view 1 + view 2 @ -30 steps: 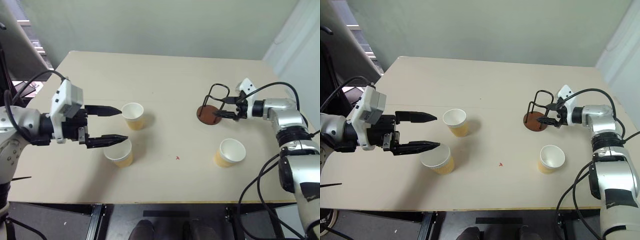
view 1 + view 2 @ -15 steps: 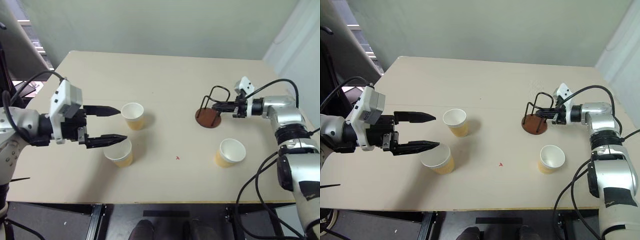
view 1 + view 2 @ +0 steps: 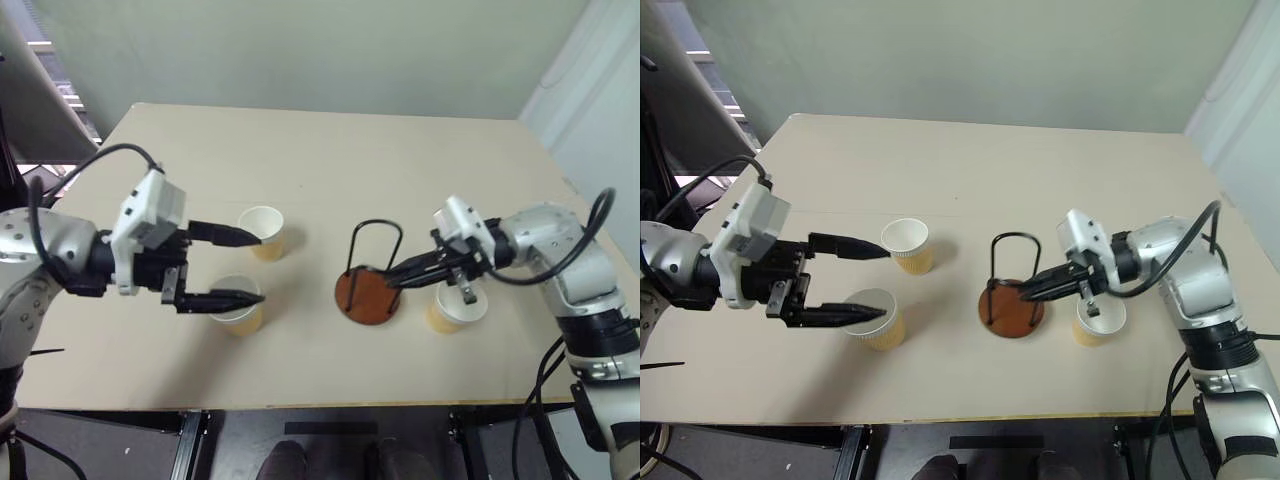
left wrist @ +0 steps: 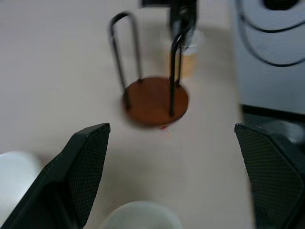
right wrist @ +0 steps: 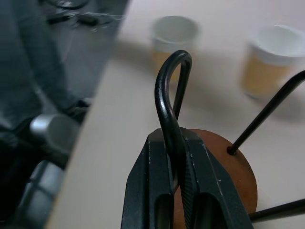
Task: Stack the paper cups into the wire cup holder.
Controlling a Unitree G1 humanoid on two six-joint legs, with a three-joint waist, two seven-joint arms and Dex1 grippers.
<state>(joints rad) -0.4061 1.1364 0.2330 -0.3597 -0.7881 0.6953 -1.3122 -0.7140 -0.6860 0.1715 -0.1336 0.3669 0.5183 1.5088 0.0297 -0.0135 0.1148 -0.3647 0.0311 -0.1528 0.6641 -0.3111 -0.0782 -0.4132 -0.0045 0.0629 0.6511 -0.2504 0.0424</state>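
My right tool (image 3: 392, 281) is pinched fully shut on one of the thin black wire loops of the cup holder (image 3: 367, 292), gripping high on the wire so that the whole stand goes with my arm; the holder stands upright on its round reddish-brown base near the middle of the pale worktop (image 3: 330, 150), between my two arms, a spot that I judge either one can reach easily; the nearest paper cup (image 3: 458, 307) sits just beside the holder, partly under my right wrist; the other two cups stand well apart from the holder on my left, one (image 3: 262, 232) farther from me and one (image 3: 236, 305) closer; my left tool (image 3: 245, 267) hovers between those two cups with its black fingers spread as wide as they go and nothing in them, seemingly poised to take a cup; no cup is in the holder yet.
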